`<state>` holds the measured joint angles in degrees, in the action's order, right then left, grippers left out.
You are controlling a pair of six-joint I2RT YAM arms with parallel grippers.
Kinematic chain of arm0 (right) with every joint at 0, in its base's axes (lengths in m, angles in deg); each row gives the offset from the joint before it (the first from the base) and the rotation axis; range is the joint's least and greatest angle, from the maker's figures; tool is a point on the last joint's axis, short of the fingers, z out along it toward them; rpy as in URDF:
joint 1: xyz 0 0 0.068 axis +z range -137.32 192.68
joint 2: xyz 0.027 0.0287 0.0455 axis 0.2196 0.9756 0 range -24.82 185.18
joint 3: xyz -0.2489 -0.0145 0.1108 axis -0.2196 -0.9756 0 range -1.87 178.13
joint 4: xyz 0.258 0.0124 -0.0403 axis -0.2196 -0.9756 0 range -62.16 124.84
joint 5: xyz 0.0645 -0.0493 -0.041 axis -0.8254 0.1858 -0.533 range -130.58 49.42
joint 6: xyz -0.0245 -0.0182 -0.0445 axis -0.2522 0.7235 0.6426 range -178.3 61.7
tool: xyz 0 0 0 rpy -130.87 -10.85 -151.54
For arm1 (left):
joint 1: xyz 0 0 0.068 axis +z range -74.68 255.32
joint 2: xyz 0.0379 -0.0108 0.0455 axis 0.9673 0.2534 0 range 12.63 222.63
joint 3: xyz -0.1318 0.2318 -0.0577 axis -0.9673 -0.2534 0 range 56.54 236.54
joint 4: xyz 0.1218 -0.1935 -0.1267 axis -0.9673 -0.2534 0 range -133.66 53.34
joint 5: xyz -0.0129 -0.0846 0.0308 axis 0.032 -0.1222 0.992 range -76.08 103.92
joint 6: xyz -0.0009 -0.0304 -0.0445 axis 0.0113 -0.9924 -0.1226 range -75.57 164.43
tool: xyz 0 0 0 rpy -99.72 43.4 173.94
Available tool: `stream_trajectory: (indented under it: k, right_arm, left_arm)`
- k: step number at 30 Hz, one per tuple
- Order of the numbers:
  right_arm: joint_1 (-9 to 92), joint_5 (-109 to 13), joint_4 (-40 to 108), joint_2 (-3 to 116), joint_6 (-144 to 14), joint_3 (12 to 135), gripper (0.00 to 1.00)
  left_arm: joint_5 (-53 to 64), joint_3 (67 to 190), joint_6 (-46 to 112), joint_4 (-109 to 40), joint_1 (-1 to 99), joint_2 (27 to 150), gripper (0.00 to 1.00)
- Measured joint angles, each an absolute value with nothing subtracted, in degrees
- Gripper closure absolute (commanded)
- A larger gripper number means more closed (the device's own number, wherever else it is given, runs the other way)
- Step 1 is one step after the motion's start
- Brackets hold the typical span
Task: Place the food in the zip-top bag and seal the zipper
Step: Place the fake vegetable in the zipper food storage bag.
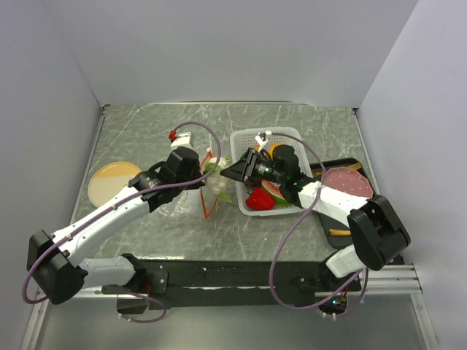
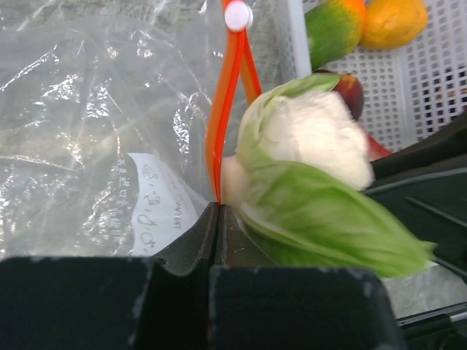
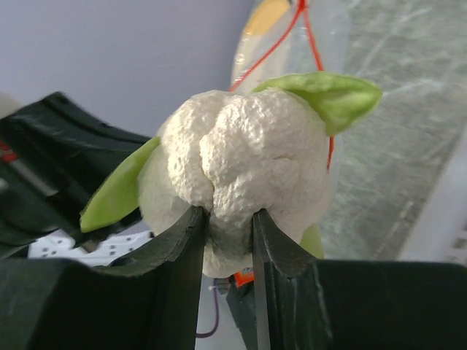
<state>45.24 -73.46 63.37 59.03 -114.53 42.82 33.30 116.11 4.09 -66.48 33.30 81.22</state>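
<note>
My right gripper (image 3: pixel 226 219) is shut on the white cauliflower (image 3: pixel 244 153), its fingers pressed into the florets. The cauliflower (image 1: pixel 217 182) hangs at the mouth of the clear zip-top bag (image 2: pixel 87 131), just left of the basket. My left gripper (image 2: pixel 217 208) is shut on the orange-red zipper (image 2: pixel 226 109) strip at the bag's mouth, right beside the cauliflower (image 2: pixel 306 138). The strip's white slider (image 2: pixel 238 16) sits at the far end. A green-orange mango (image 2: pixel 332 25), an orange (image 2: pixel 394 22), a dark purple ball (image 2: pixel 352 91), a red pepper (image 1: pixel 259 198) and a watermelon slice (image 1: pixel 272 189) lie in the basket.
The white perforated basket (image 1: pixel 241 138) stands right of the bag, under my right arm. A black tray (image 1: pixel 350 162) with a flat pink slab (image 1: pixel 349 182) is at the right. A tan plate (image 1: pixel 113 182) lies at the left. White walls close three sides.
</note>
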Motion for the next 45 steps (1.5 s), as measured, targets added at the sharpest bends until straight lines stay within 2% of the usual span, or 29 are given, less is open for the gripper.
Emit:
stream_trajectory:
  k: [8, 23, 33, 45]
  right_arm:
    - [46.2, -70.5, 53.9, 60.5, -110.0, 44.1, 1.00]
    - [54.2, -60.2, 35.4, 63.9, -99.0, 58.7, 0.96]
    - [55.4, -55.2, 33.3, 64.0, -102.6, 58.7, 0.94]
    - [55.1, -52.9, 42.2, 61.6, -111.2, 54.2, 0.92]
  left_arm:
    - [33.3, 116.5, 3.3, -66.0, 33.1, 79.3, 0.99]
    - [29.0, 116.7, 3.3, -63.3, 33.1, 80.4, 0.99]
    - [26.3, 116.7, 3.2, -61.5, 33.1, 81.0, 0.99]
    - [25.2, 115.2, 1.0, -59.8, 33.1, 79.9, 0.99]
